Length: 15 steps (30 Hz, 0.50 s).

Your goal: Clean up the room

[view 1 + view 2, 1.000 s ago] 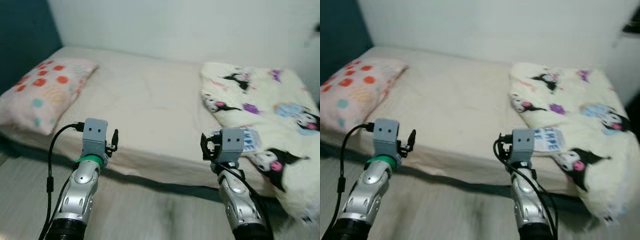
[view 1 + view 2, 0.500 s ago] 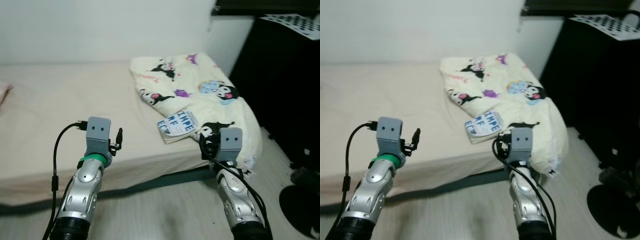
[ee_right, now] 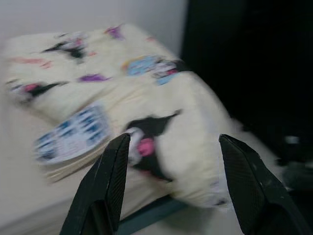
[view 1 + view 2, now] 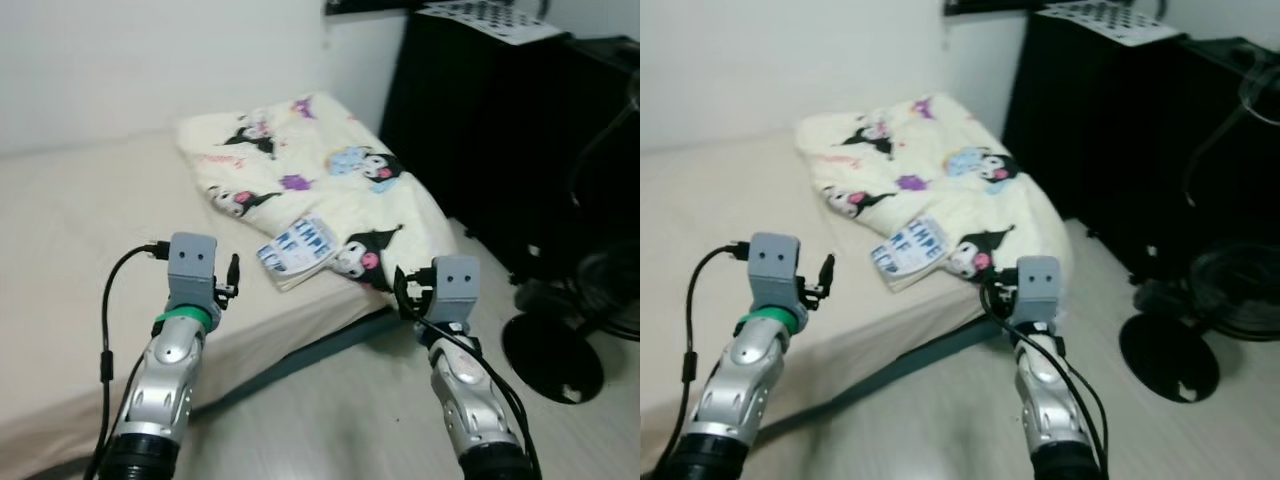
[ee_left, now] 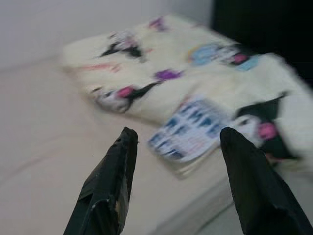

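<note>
- Bedside floor (image 4: 330, 420) nearest; left gripper (image 5: 176, 161) and right gripper (image 3: 168, 161) raised, fingers spread, empty.
- Book (image 4: 297, 246) on bed (image 4: 80, 230) edge, ahead between both grippers, untouched.
- Cartoon-print blanket (image 4: 300, 150) behind, touching book.

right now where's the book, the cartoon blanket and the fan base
book (image 4: 297, 246), left eye view, middle of its blue-lettered cover
cartoon blanket (image 4: 330, 180), left eye view, its cream middle
fan base (image 4: 552, 356), left eye view, top of the black disc
</note>
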Available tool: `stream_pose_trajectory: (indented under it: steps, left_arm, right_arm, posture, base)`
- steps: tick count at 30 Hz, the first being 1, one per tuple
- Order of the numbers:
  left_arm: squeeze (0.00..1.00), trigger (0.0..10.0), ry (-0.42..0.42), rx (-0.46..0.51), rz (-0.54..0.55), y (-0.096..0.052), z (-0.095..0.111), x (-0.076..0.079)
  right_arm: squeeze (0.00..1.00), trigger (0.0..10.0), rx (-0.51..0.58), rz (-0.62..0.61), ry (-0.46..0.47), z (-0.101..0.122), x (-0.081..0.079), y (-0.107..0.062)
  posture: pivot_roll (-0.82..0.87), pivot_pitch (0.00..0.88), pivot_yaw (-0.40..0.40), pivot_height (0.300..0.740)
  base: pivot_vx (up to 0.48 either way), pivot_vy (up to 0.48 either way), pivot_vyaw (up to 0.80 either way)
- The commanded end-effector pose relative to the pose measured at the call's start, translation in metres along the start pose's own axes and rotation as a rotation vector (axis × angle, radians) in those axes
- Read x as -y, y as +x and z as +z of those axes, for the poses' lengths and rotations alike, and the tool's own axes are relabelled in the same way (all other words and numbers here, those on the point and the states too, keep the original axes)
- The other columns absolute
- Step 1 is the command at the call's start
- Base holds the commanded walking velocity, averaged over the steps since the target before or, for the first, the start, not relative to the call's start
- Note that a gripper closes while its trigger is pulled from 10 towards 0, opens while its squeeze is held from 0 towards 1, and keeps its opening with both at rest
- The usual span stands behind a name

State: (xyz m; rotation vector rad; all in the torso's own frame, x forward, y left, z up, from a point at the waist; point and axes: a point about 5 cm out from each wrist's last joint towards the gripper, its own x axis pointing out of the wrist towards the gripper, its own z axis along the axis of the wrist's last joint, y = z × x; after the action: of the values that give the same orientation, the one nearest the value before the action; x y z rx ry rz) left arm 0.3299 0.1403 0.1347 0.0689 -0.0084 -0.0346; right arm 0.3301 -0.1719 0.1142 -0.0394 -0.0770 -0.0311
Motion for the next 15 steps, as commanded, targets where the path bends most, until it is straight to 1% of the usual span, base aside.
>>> stream_pose_trajectory:
  steps: [1,15]
  left_arm:
    - [0.0,10.0,0.017,-0.023,0.022,-0.003,-0.0062,-0.0077]
    - [0.0,10.0,0.025,-0.02,0.005,-0.0017,-0.0046,-0.0058]
  right_arm:
    - [0.0,10.0,-0.018,0.002,0.016,-0.0051,-0.0027,-0.0027]
    - [0.0,10.0,-0.008,-0.008,0.024,-0.0032,-0.003,-0.0032]
  posture:
    - [-0.03,0.036,0.042,0.74]
    - [-0.04,0.039,0.053,0.74]
  base:
    - [0.0,0.0,-0.8]
    - [0.0,0.0,-0.8]
